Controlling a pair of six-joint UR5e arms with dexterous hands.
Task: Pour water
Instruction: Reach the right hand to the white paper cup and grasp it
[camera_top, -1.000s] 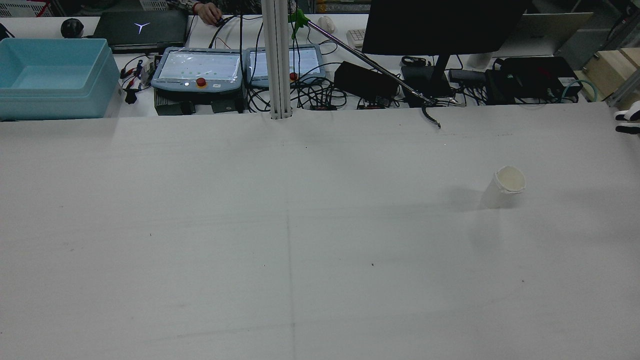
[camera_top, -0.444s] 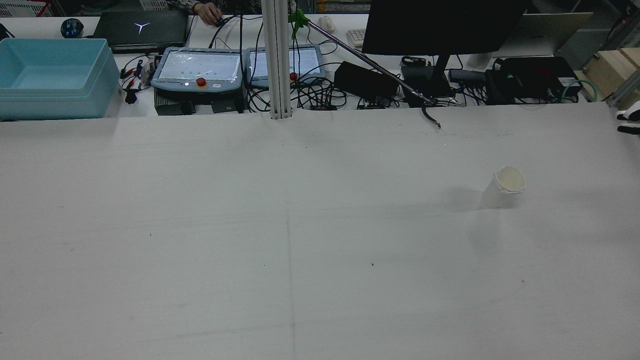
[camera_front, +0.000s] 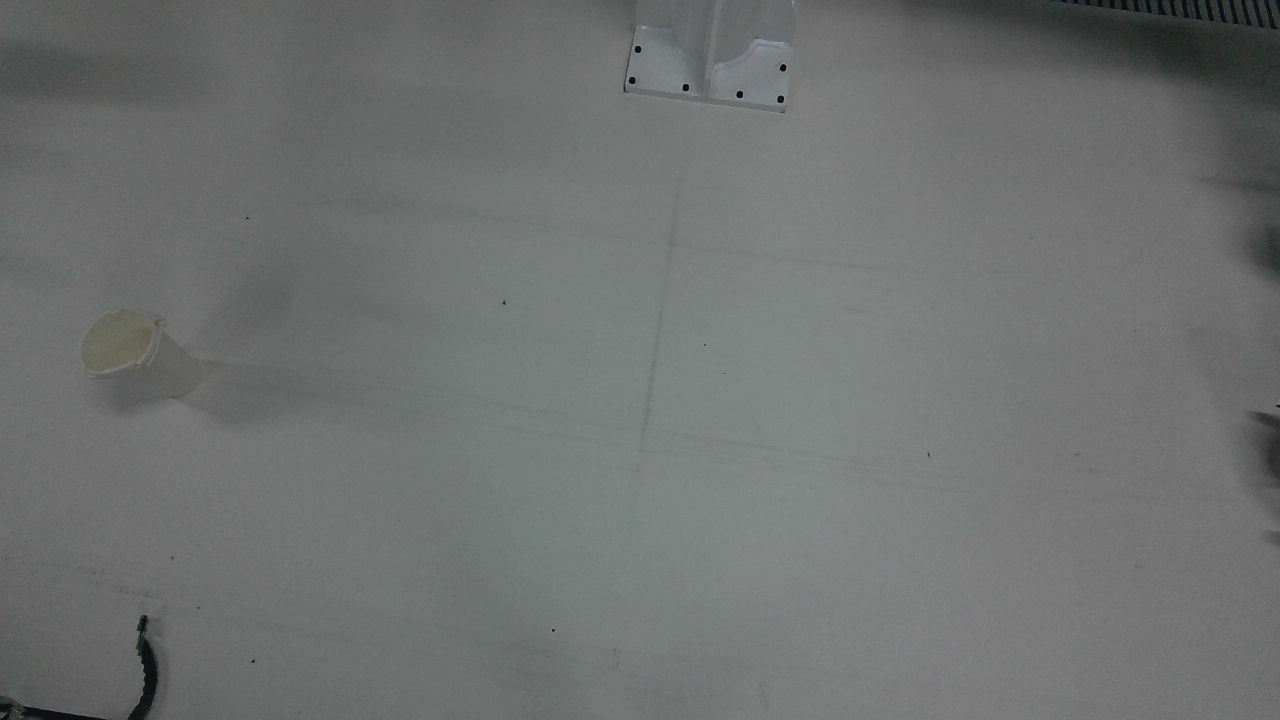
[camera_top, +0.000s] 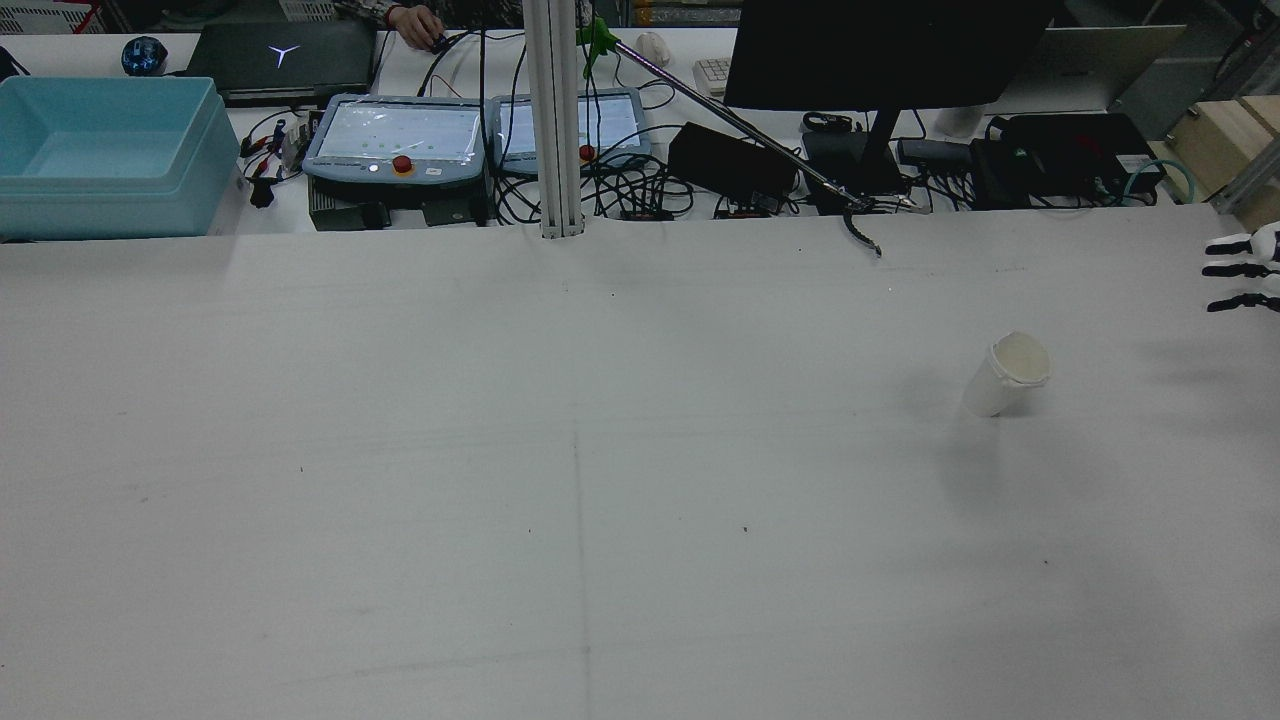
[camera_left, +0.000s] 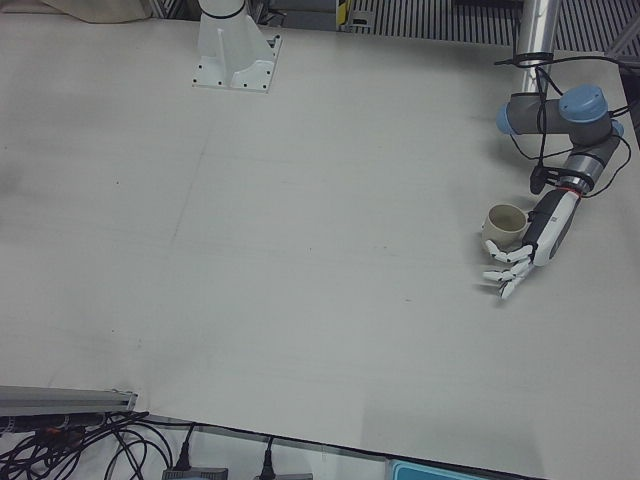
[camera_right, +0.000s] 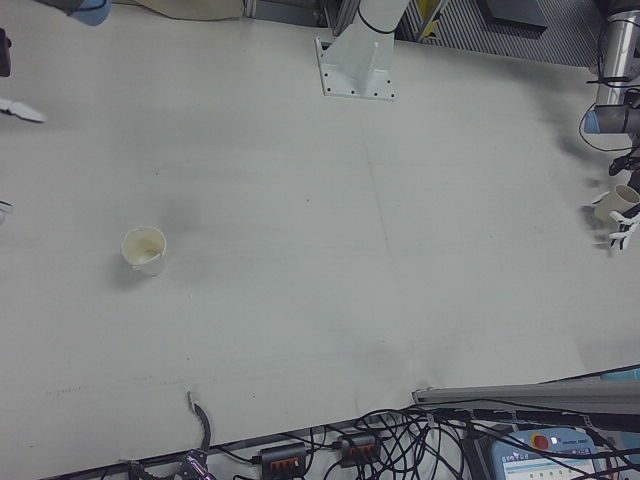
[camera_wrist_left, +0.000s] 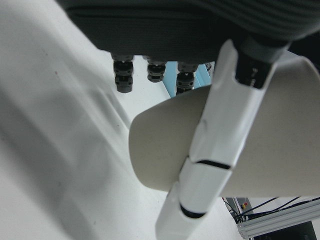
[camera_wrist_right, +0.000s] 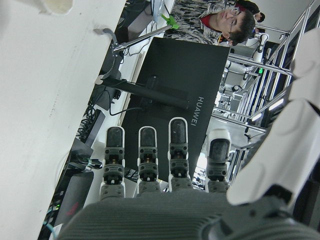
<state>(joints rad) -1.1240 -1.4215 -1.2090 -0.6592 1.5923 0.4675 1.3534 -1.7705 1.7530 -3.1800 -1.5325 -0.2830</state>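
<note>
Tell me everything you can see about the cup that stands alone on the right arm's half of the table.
The cup is white and looks like paper. It tapers toward its base, and its rolled rim looks slightly dented. It stands upright, mouth up. The inside looks cream; whether it holds water cannot be told. It rests on the bare table and casts a soft shadow. Nothing else touches it: the right hand is well off to its side.

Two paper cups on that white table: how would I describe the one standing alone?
On the big white table, look at the half before the robot's right arm. A small white paper cup stands upright there, nothing touching it. The other cup, across the table, has the left robot hand close beside it.
</note>
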